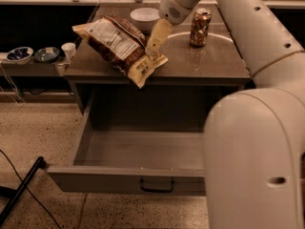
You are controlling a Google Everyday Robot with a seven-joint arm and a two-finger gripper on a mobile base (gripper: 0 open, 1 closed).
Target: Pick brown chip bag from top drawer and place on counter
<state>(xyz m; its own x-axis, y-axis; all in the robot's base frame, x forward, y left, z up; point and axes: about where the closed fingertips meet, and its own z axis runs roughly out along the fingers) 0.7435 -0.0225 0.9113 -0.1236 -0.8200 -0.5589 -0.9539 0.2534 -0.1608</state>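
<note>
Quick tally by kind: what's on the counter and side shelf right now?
Chip bags: 1, brown chip bag on the counter, gripper at its lower end
Cans: 1, drink can
Bowls: 3, white bowl, left shelf bowl, right shelf bowl
Cups: 1, cup
Total: 6

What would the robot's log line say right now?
stage: placed | brown chip bag: tilted at counter front edge | end effector: at bag | top drawer: open
</note>
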